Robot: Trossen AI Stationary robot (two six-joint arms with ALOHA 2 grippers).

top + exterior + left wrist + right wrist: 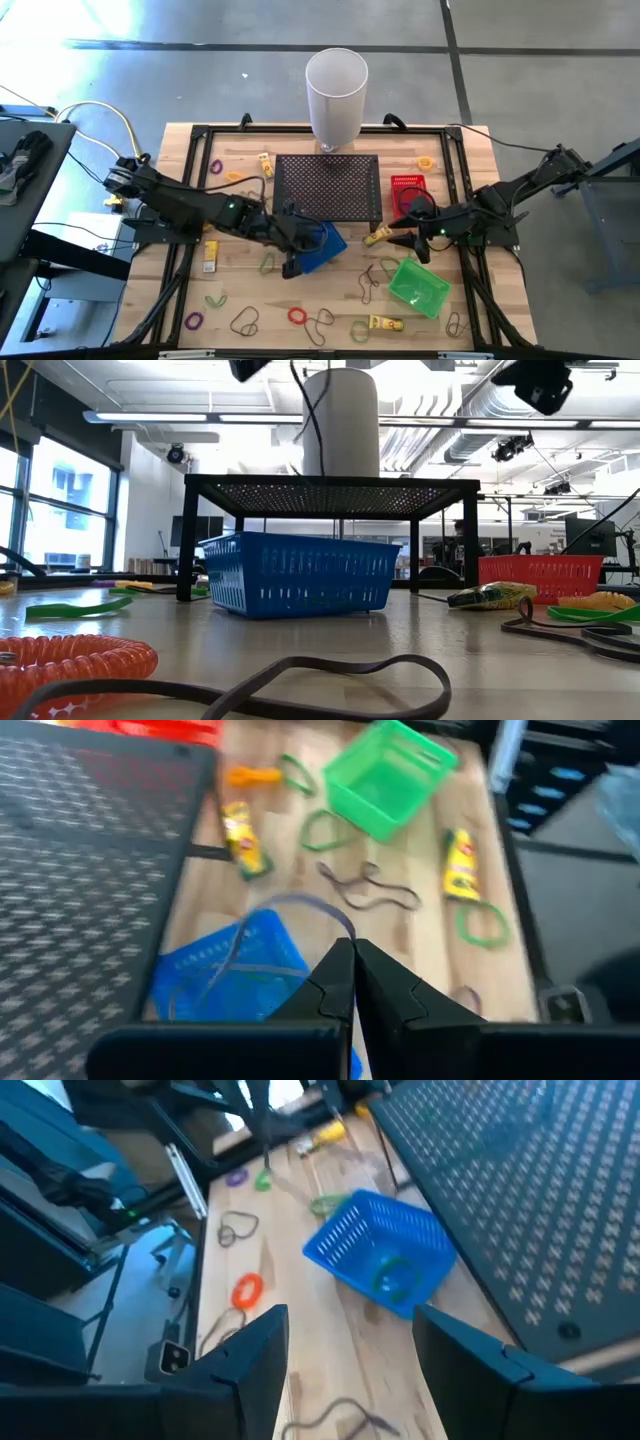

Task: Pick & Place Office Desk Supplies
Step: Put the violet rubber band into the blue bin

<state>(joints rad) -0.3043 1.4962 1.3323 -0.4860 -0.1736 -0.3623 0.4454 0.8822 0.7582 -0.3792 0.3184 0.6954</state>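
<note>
Where perforated mesh ends, a ribbed blue plastic basket (322, 248) rests.

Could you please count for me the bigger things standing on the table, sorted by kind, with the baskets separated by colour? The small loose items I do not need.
Blue basket: 1
Green basket: 1
Red basket: 1
White cylinder: 1
Black mesh stand: 1
Total: 5
</note>
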